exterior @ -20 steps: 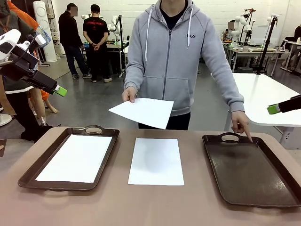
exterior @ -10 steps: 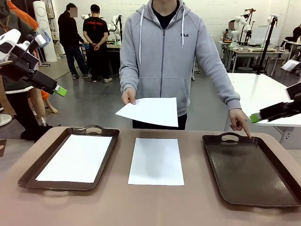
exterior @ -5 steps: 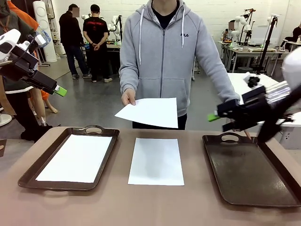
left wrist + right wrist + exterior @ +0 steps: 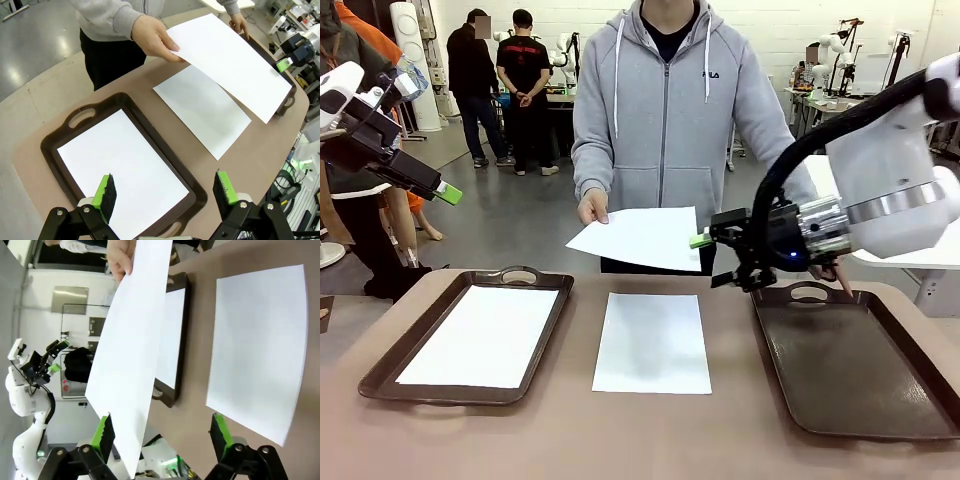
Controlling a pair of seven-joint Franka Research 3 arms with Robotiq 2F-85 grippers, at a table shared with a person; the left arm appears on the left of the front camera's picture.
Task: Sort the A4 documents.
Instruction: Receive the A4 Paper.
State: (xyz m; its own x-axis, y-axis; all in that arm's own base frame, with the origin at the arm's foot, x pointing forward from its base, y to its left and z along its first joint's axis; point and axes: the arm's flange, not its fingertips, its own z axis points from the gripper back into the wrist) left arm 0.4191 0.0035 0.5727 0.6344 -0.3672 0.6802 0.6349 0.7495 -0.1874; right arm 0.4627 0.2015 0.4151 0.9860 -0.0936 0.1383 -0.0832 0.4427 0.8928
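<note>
A person's hand (image 4: 592,207) holds one A4 document (image 4: 640,238) in the air over the table's far edge. My right gripper (image 4: 712,260) is open at that sheet's right edge. In the right wrist view the held sheet (image 4: 135,350) runs down between the open fingers (image 4: 103,432), close to one pad. A second sheet (image 4: 652,342) lies flat on the table's middle. A third sheet (image 4: 480,335) lies in the left tray (image 4: 380,375). My left gripper (image 4: 445,193) hangs open high at the left, above the left tray's sheet (image 4: 120,170).
An empty dark brown tray (image 4: 850,360) sits at the right, under my right arm. The person's other hand (image 4: 840,280) points down at its far rim. Other people and tables stand far behind.
My right arm has swung in from the right edge to the right edge of the held sheet. The person and the held sheet have shifted a little; the lying sheets and my left arm have stayed put.
</note>
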